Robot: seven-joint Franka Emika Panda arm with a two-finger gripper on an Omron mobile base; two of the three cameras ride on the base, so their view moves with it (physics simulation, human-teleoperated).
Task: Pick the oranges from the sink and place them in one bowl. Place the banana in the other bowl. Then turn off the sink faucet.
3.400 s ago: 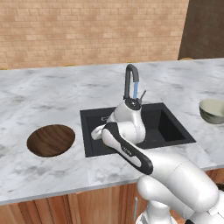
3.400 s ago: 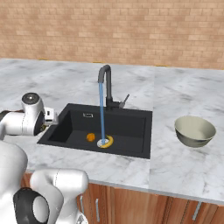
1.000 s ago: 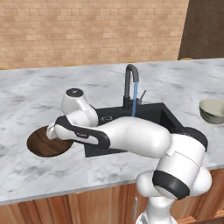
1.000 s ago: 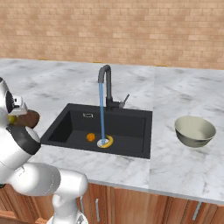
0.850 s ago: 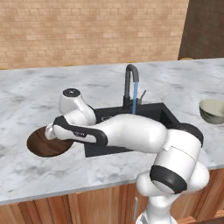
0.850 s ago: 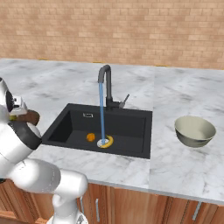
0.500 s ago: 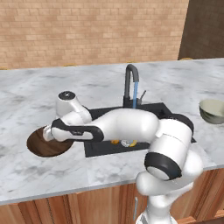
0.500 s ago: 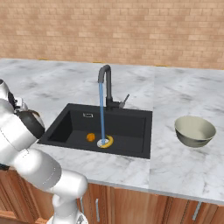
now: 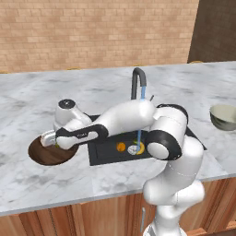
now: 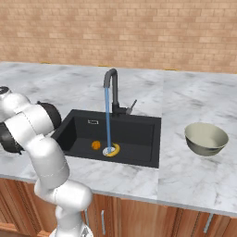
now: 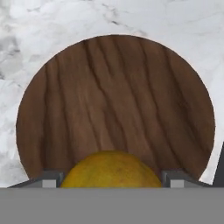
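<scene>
While hanging over the dark wooden bowl [image 11: 116, 105] left of the sink [image 10: 134, 139], holds the duller yellow-green orange [image 11: 110, 169] between the fingers [image 11: 51, 179] of the gripper [image 11: 109, 179], jaws spread wide around its girth. Likely light, firm and smooth-skinned, round enough to roll once let go; best gripped across the middle, as here. Bright orange [image 10: 96, 145] and banana [image 10: 114, 150] lie in the basin by the drain, under the running gooseneck faucet [image 10: 111, 88]. Pale grey-beige bowl [image 10: 206, 138] sits well apart, on the right.
</scene>
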